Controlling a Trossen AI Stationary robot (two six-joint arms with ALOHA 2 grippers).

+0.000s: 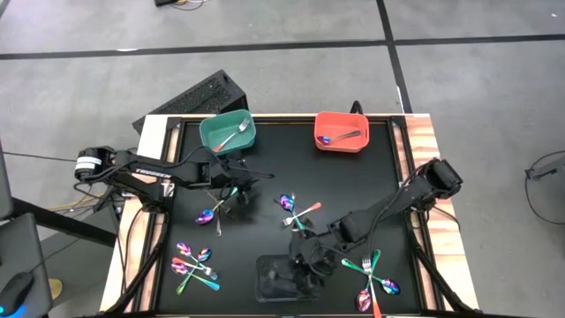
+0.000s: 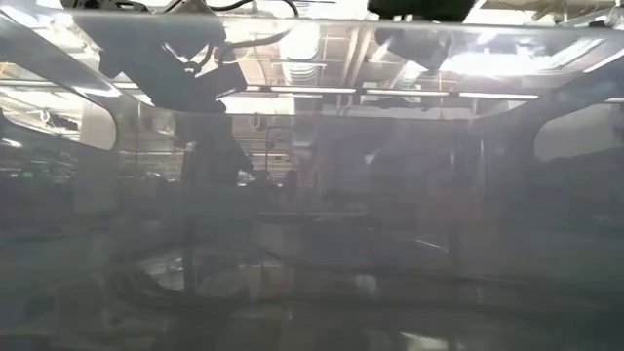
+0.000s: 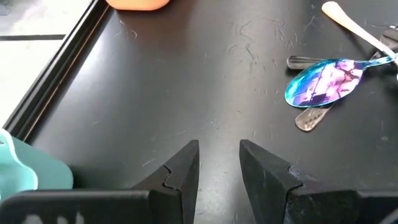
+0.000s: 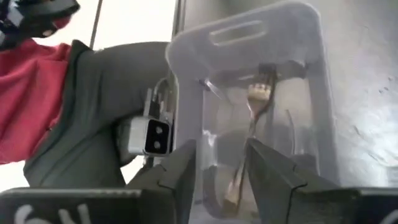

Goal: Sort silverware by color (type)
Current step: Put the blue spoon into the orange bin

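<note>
The silverware lies in loose clusters on the black table: one (image 1: 216, 210) by my left gripper, one (image 1: 297, 212) mid-table, one (image 1: 194, 265) near left, one (image 1: 375, 278) near right. A teal bin (image 1: 228, 132) and an orange bin (image 1: 342, 131) at the far edge each hold a piece. My left gripper (image 1: 237, 181) (image 3: 219, 162) hovers open over bare table, with a rainbow-headed spoon (image 3: 323, 81) ahead of it. My right gripper (image 1: 305, 261) (image 4: 221, 168) is open above the clear tray (image 1: 282, 278) (image 4: 261, 93). A fork (image 4: 255, 99) lies inside the tray, seen between the fingers.
A raised black rim (image 3: 56, 81) bounds the table. A grey mount with a small camera (image 4: 152, 137) stands at the near edge beside the clear tray, with something red (image 4: 31, 93) beyond it. The low view shows haze, ceiling lights, beams and a dark arm shape through the tray's wall (image 2: 312, 244).
</note>
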